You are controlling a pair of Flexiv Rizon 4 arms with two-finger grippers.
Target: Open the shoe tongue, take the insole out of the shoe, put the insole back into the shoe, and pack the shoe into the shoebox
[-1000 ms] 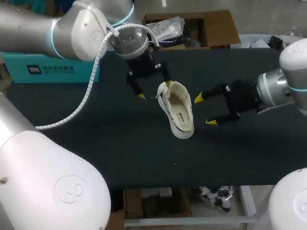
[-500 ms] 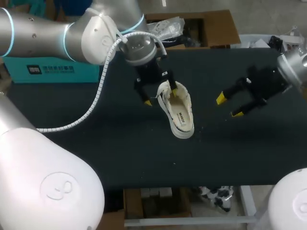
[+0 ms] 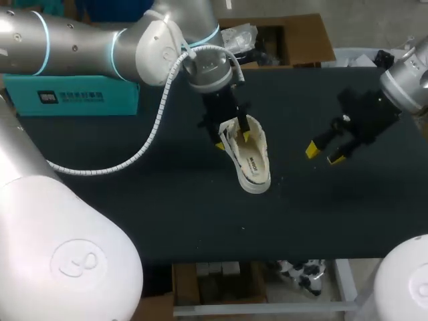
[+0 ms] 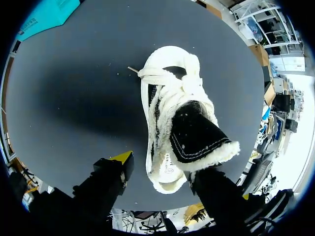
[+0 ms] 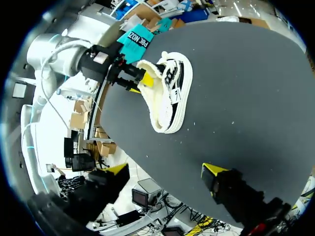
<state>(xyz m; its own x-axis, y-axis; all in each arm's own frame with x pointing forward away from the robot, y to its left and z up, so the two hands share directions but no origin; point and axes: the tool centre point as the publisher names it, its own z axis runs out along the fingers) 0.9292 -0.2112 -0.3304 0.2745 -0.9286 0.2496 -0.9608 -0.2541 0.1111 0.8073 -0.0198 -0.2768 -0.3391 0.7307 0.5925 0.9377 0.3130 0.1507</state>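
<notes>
Closest in is the shoe (image 3: 257,184), a white one lying flat on the dark bench (image 3: 134,207) about mid-frame, heel toward the bottom and toe toward the top. The insole (image 3: 252,162) is sitting inside it. From the left wrist cam the laces are bunched toward the toe end, and the tongue (image 4: 197,135), black on the inside, stands up just ahead of that arm's fingers.

Over at the right of the frame the right fingers (image 3: 323,154) hang over bare bench, spread wide with nothing in them, well apart from the shoe.

A bit further back the left fingers (image 3: 233,140) are at the tongue, spread too. One yellow tip is inside the opening, the other is outside the side wall with a gap, so they're not clamped on anything.

Farthest back, a teal box (image 3: 70,93) sits at the upper left.
</notes>
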